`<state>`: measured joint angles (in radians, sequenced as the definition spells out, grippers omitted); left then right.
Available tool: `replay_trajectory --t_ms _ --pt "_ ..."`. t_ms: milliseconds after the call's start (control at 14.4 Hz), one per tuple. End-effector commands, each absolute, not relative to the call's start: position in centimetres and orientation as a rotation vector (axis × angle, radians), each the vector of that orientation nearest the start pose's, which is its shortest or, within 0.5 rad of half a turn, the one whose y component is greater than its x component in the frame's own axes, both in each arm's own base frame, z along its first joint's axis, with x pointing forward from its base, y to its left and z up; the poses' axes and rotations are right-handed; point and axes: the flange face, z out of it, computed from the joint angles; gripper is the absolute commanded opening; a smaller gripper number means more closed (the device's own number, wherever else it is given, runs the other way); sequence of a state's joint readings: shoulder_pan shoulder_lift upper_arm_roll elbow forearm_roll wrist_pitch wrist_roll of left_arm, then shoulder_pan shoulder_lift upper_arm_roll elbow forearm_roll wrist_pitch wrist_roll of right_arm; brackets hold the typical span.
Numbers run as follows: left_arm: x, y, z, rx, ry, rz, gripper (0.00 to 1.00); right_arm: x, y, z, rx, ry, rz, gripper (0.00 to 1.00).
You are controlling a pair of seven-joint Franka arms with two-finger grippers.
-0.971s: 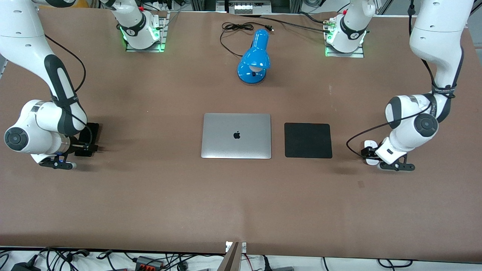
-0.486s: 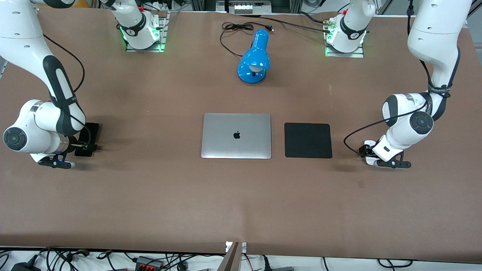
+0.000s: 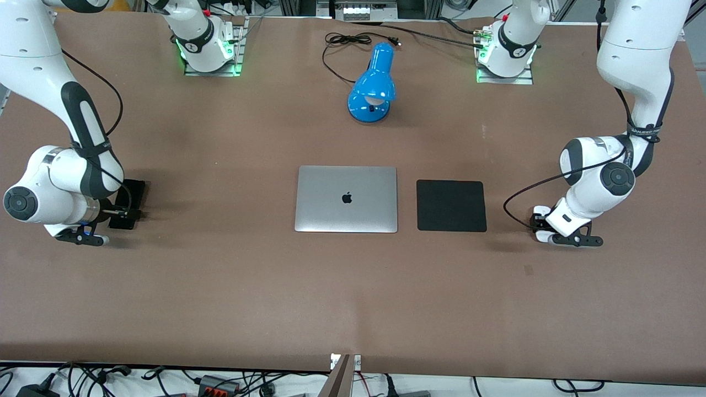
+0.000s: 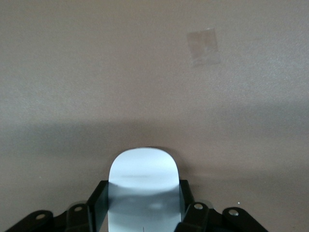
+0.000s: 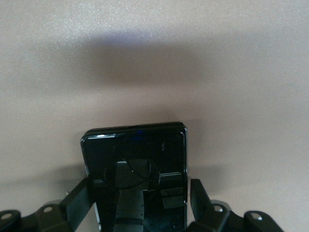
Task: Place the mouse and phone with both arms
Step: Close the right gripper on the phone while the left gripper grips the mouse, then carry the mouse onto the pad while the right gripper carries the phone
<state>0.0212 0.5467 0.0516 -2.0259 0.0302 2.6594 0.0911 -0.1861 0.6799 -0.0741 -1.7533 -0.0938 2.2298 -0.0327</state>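
The left gripper (image 4: 143, 212) is clamping the mouse (image 4: 143, 186) low over the table (image 3: 220, 286), beside the black mouse pad (image 3: 451, 205). The right gripper (image 5: 140, 203) is still closing around the phone (image 5: 137, 174) at its own end. Only the mouse grasp looks made; placing is remaining.

A black apple-shaped brand logo is showing at the centre of the closed silver laptop lid (image 3: 346, 198); no wording is accompanying it. A dark band (image 3: 644, 132) around the left arm's forearm is carrying pale lettering, too small to be read. A black ring on each arm's base (image 3: 196, 45) is bearing a small white mark, also unreadable. No other text, number or sign is showing legibly in any view.
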Motion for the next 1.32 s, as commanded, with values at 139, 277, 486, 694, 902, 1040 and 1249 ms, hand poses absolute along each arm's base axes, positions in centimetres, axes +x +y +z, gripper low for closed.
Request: replay_trajectory --t_ms 139,277,486,694,902,1040,1249 --pt "62.1 3.4 23.9 -3.084 0.121 -0.134 0.43 61.7 -16.1 16.9 -3.200 0.210 0.405 0.46" --pt "63.2 1.5 27.6 -3.090 0.152 -0.065 0.43 61.8 -15.9 17.4 -3.195 0.203 0.421 0.37" --pt "64.4 -4.8 32.0 -3.098 0.136 0.070 0.43 62.2 -15.5 18.7 -3.197 0.191 0.398 0.33" --pt "62.5 -16.0 32.2 -3.098 0.150 0.157 0.43 62.8 -15.0 22.5 -3.186 0.196 0.396 0.29" --pt "61.4 -21.1 29.0 -3.102 0.070 0.094 0.43 64.6 -11.0 26.2 -3.164 0.117 0.410 0.28" --pt "60.7 -21.3 26.3 -3.117 0.075 0.054 0.43 65.8 -6.7 27.4 -3.145 0.025 0.406 0.27" --pt "59.0 -21.7 23.4 -3.141 0.036 -0.025 0.44 66.4 0.2 26.4 -3.120 -0.064 0.389 0.26"
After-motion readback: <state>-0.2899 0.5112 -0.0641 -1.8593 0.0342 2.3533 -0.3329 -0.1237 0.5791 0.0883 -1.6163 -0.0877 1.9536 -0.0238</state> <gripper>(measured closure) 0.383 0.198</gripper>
